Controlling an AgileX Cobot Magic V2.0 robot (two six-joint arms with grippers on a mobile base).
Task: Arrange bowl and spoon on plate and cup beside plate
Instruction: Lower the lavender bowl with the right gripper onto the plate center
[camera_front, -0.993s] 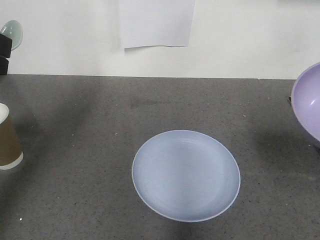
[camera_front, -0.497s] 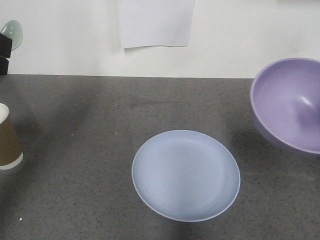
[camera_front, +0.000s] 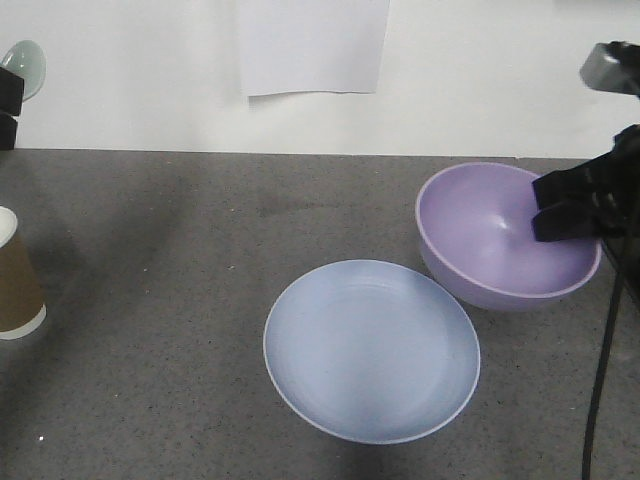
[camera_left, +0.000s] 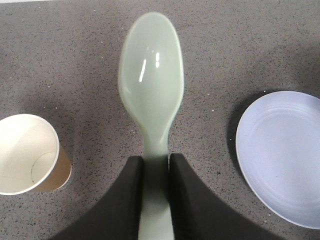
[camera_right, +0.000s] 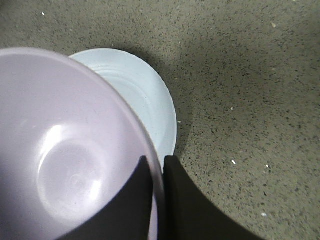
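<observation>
**One of each, two of them held**

Four pieces: one round lavender-purple plastic bowl (camera_front: 490, 235), one shallow pale blue plate (camera_front: 372, 350), one tall brown paper cup (camera_front: 18, 275) and one pale mint-green plastic spoon (camera_left: 151, 95).

The right gripper (camera_right: 159, 175) has its fingers pinched on the bowl's rim, one inside and one outside. The bowl is tilted just beside the plate's far right edge. It is held clear of the dark grey speckled table (camera_front: 150, 400).

The left gripper (camera_left: 155, 165) is clamped narrowly on the spoon's handle, above the tabletop between cup and plate.

The cup stands upright at the table's left edge, well apart from the plate, with bare tabletop between them.
</observation>
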